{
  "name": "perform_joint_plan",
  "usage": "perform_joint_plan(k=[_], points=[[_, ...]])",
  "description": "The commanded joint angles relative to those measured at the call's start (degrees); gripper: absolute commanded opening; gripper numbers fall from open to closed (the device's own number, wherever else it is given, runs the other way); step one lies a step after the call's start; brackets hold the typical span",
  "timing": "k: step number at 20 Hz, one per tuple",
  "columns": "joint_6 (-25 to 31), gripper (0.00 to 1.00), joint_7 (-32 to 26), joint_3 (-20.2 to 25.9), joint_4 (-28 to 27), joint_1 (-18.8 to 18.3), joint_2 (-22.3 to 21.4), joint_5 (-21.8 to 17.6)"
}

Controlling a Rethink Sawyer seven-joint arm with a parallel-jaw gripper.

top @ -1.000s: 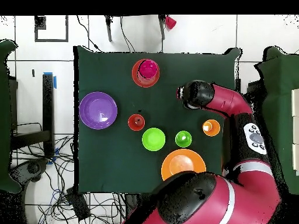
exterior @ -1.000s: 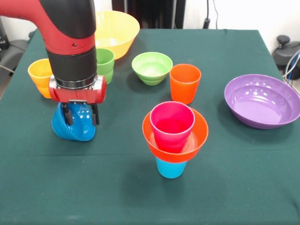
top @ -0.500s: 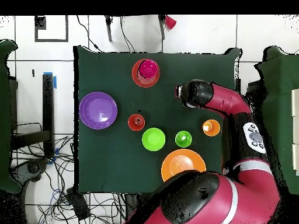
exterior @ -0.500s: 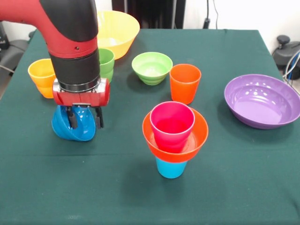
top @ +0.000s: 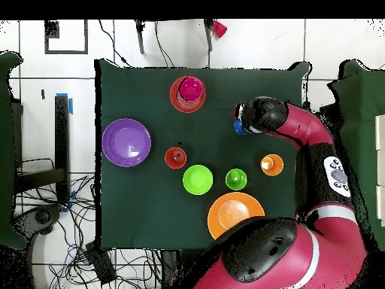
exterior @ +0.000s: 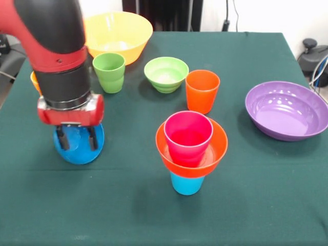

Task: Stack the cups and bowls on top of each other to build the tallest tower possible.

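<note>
Front view: the gripper hangs at about nine o'clock from the table's middle, its two dark fingers spread apart and pointing down in front of the blue bowl. The bowl lies tipped on the green cloth with its opening turned toward the camera; the fingers stand before that opening with a clear gap between them, and whether they touch the bowl I cannot tell. The tower stands near the centre, toward six o'clock: a light blue cup at the bottom, an orange bowl on it, a magenta cup inside the bowl. At twelve o'clock from the tower stands an orange cup, and the light green bowl is at about eleven. The green cup and large yellow bowl sit toward ten to eleven o'clock, the purple bowl at about two to three. A yellow-orange cup peeks out behind the arm

Overhead view: the arm covers the gripper; only a sliver of the blue bowl shows at its tip, at about two o'clock on the table. The tower is at twelve o'clock, the purple bowl at nine, the yellow bowl near five
</note>
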Motion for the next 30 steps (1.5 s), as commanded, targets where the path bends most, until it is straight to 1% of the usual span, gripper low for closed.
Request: perform_joint_plan(k=[1,3,14,17,19,25,28,30], points=[[9.4,1.0,-17.9,6.4,-9.5,-2.2,5.8,-4.9],[10.2,1.0,-17.8,7.0,-10.5,-2.1,6.1,-4.9],[4.6,1.0,-16.0,8.7,-7.7,-2.4,6.4,-6.3],[4.4,1.0,-15.7,8.8,-8.1,-1.9,6.3,-7.1],[5.6,1.0,-15.2,8.2,-8.4,-1.4,5.5,-7.8],[6.9,1.0,-12.8,7.5,-4.9,-0.8,1.3,-8.6],[9.4,1.0,-9.8,6.2,-2.4,-0.5,-1.8,-7.7],[11.0,1.0,-10.6,6.5,-1.7,-0.7,-3.2,-7.5]])
